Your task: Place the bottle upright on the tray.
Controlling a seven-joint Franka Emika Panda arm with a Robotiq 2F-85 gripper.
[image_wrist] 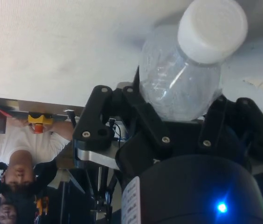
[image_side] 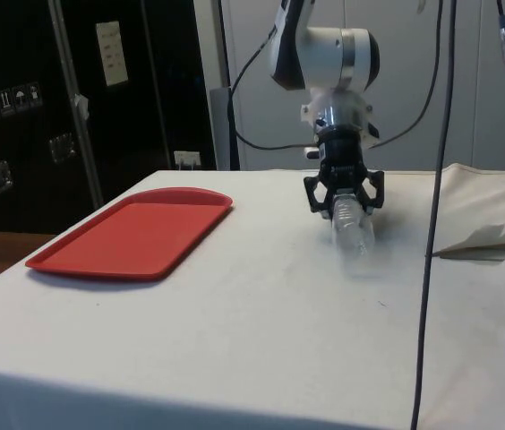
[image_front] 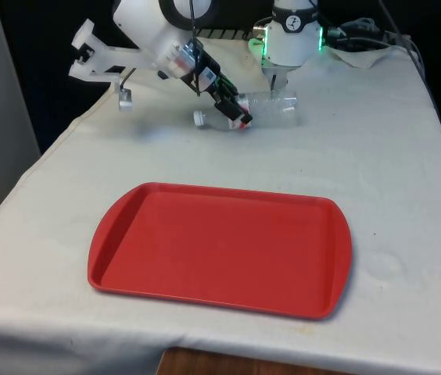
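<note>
A clear plastic bottle (image_front: 275,105) with a white cap (image_front: 199,118) lies on its side on the white cloth, near the robot's end of the table. My gripper (image_front: 234,119) is closing on it just behind the neck, one finger at each side. In the wrist view the fingers (image_wrist: 143,114) flank the bottle (image_wrist: 178,88) and the cap (image_wrist: 212,29) sticks out past them. From the side, the gripper (image_side: 346,204) comes down on the bottle (image_side: 356,235), whose body rests on the cloth. The red tray (image_front: 127,205) lies bare at the table's near end, well apart from the bottle.
Crumpled cloth and cables (image_front: 365,47) lie at the far corner on the front view's right. A cable (image_side: 433,215) hangs down beside the bottle in the side view. A person (image_wrist: 19,158) stands beyond the table's side edge. Open cloth separates the bottle and the tray (image_side: 136,235).
</note>
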